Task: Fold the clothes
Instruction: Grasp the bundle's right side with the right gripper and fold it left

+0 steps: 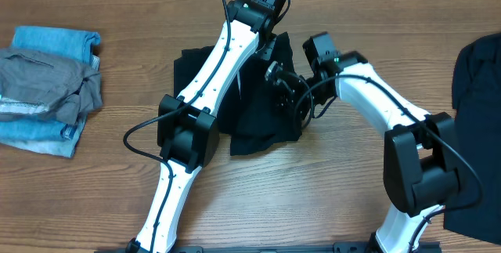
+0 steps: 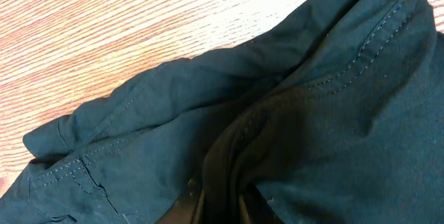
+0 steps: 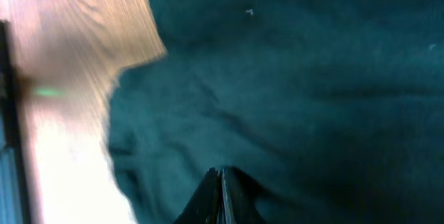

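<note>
A black garment (image 1: 254, 124) lies crumpled at the middle of the wooden table. My left gripper (image 1: 272, 48) is at its far edge and is part open around a bunched fold of the black fabric (image 2: 222, 200). A stitched hem (image 2: 361, 50) runs across the left wrist view. My right gripper (image 1: 283, 87) is over the garment's right part. Its fingertips (image 3: 220, 177) are pressed together with the dark cloth (image 3: 312, 92) pinched at their tips. That view is blurred.
A pile of blue and grey clothes (image 1: 48, 84) sits at the left edge. Another black garment (image 1: 477, 120) lies at the right edge. Bare wood (image 1: 313, 198) lies in front of the garment between the two arm bases.
</note>
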You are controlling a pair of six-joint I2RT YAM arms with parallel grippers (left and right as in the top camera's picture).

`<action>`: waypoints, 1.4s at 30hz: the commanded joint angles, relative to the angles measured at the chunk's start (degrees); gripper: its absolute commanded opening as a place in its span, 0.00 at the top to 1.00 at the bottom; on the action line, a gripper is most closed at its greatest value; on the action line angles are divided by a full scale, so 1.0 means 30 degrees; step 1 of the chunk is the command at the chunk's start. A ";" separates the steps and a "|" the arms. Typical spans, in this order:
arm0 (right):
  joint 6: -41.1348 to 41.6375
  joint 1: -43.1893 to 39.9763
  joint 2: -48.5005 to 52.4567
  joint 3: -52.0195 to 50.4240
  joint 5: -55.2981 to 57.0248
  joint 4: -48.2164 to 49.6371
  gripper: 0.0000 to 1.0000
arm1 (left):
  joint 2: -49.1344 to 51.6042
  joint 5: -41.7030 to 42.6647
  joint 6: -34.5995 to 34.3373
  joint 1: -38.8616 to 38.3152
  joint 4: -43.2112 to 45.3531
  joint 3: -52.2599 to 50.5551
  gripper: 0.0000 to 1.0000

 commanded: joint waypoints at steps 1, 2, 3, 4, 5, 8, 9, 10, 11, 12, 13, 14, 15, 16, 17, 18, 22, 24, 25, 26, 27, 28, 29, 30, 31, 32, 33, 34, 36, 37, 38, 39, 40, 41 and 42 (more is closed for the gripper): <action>0.0379 -0.0138 0.0029 -0.2062 0.0831 0.2448 0.96 | 0.0160 -0.0015 -0.0124 0.0248 -0.0051 -0.0080 0.86; 0.0845 -0.0138 0.0131 -0.2834 0.0954 0.3810 0.96 | 0.0160 -0.0029 -0.0124 0.0284 -0.0015 -0.0189 0.86; 0.1304 -0.0138 0.0284 -0.3359 0.0991 0.4743 0.96 | 0.0160 -0.0051 -0.0124 0.0372 0.0306 -0.0743 0.86; 0.1362 -0.0138 0.0401 -0.3461 0.0991 0.4911 0.96 | 0.0160 -0.0102 -0.0131 0.0503 0.0605 -0.1246 0.85; 0.1362 -0.0138 0.0517 -0.3497 0.0991 0.4932 0.96 | 0.0160 -0.0102 -0.0138 0.0707 0.1202 -0.2047 0.85; 0.1362 -0.0138 0.0561 -0.3497 0.0998 0.4911 0.96 | 0.0160 -0.0248 -0.0138 0.1494 0.2535 -0.3468 0.86; 0.1362 -0.0138 0.0561 -0.3497 0.0998 0.4896 0.96 | 0.0160 -0.0248 -0.0204 0.1821 0.2769 -0.3614 0.86; 0.1362 -0.0138 0.0561 -0.3497 0.0998 0.4874 0.96 | 0.0160 -0.0270 -0.0437 0.2266 0.2965 -0.3665 0.85; 0.1362 -0.0138 0.0561 -0.3497 0.0998 0.4852 0.96 | 0.0160 -0.0270 -0.0423 0.2769 0.3184 -0.3665 0.82; 0.1362 -0.0138 0.0561 -0.3497 0.0998 0.4852 0.96 | 0.0160 -0.0248 -0.0423 0.3140 0.3359 -0.3665 0.78; 0.1362 -0.0138 0.0561 -0.3497 0.0998 0.4852 0.96 | 0.0160 -0.0109 -0.0423 0.3614 0.3614 -0.3665 0.69; 0.1362 -0.0138 0.0561 -0.3497 0.0998 0.4845 0.96 | 0.0160 -0.0022 -0.0393 0.3993 0.3818 -0.3657 0.54; 0.1362 -0.0138 0.0561 -0.3497 0.0998 0.4845 0.96 | 0.0160 -0.0007 -0.0182 0.4277 0.3993 -0.3657 0.49; 0.1362 -0.0138 0.0561 -0.3497 0.0998 0.4845 0.96 | 0.0160 -0.0015 0.0160 0.4408 0.4102 -0.3650 0.42; 0.1362 -0.0138 0.0561 -0.3497 0.0998 0.4845 0.96 | 0.0160 -0.0015 0.0670 0.4422 0.4087 -0.3650 0.35; 0.1362 -0.0138 0.0561 -0.3497 0.0998 0.4845 0.96 | 0.0160 -0.0080 0.1195 0.4386 0.4014 -0.3650 0.28; 0.1362 -0.0138 0.0561 -0.3497 0.0998 0.4750 0.96 | 0.0153 -0.1275 0.1304 0.4452 0.4058 -0.3002 0.23; 0.1362 -0.0138 0.0561 -0.3497 0.0998 0.4692 0.96 | 0.0153 -0.1392 0.1282 0.4488 0.3490 -0.1763 0.24; 0.1362 -0.0138 0.0561 -0.3497 0.0998 0.4685 0.96 | 0.0153 -0.1348 0.0954 0.4495 0.2790 -0.0321 0.24; 0.1362 -0.0138 0.0561 -0.3497 0.0998 0.4685 0.96 | 0.0153 -0.1151 0.0801 0.4495 0.2280 0.0787 0.24; 0.1362 -0.0138 0.0561 -0.3497 0.0998 0.4692 0.96 | 0.0153 -0.0809 0.0787 0.4481 0.1894 0.1902 0.27; 0.1362 -0.0138 0.0561 -0.3497 0.0998 0.4692 0.96 | 0.0153 -0.0372 0.0772 0.4488 0.1858 0.2419 0.31; 0.1362 -0.0138 0.0561 -0.3497 0.0998 0.4692 0.96 | 0.0153 0.0066 0.0663 0.4488 0.1909 0.2419 0.33; 0.1362 -0.0138 0.0561 -0.3497 0.0998 0.4699 0.96 | 0.0160 0.1224 0.0525 0.4488 0.2040 0.2353 0.37; 0.1362 -0.0138 0.0561 -0.3497 0.0998 0.4699 0.96 | 0.0160 0.2419 0.0357 0.4488 0.2273 0.2186 0.44; 0.1362 -0.0138 0.0561 -0.3497 0.0998 0.4707 0.96 | 0.0160 0.4983 0.0357 0.4495 0.2674 0.2186 0.67; 0.1362 -0.0138 0.0561 -0.3497 0.0998 0.4721 0.96 | 0.0160 0.6936 0.0364 0.4495 0.3060 0.2098 0.76; 0.1362 -0.0138 0.0561 -0.3497 0.0998 0.4779 0.96 | 0.0160 0.8765 0.0379 0.4371 0.3657 0.1749 0.89; 0.1362 -0.0138 0.0561 -0.3497 0.0998 0.4779 0.96 | 0.0160 0.8786 0.0379 0.4109 0.4087 0.1064 0.96; 0.1362 -0.0138 0.0561 -0.3497 0.0998 0.4779 0.96 | 0.0160 0.8961 0.0379 0.3985 0.4430 0.0357 0.96; 0.1362 -0.0138 0.0561 -0.3497 0.1005 0.4787 0.96 | 0.0160 0.8998 0.0379 0.3905 0.4750 -0.0328 0.96; 0.1362 -0.0138 0.0561 -0.3497 0.0998 0.4794 0.96 | 0.0160 0.8990 0.0379 0.3876 0.5144 -0.1027 0.96; 0.1362 -0.0138 0.0561 -0.3497 0.0998 0.4794 0.96 | 0.0160 0.8998 0.0372 0.3861 0.5566 -0.1668 0.96; 0.1362 -0.0138 0.0561 -0.3497 0.1005 0.4794 0.96 | 0.0160 0.9012 0.0364 0.3861 0.6156 -0.2353 0.96; 0.1362 -0.0138 0.0561 -0.3497 0.1013 0.4809 0.96 | 0.0160 0.8998 0.0364 0.3869 0.6666 -0.2907 0.96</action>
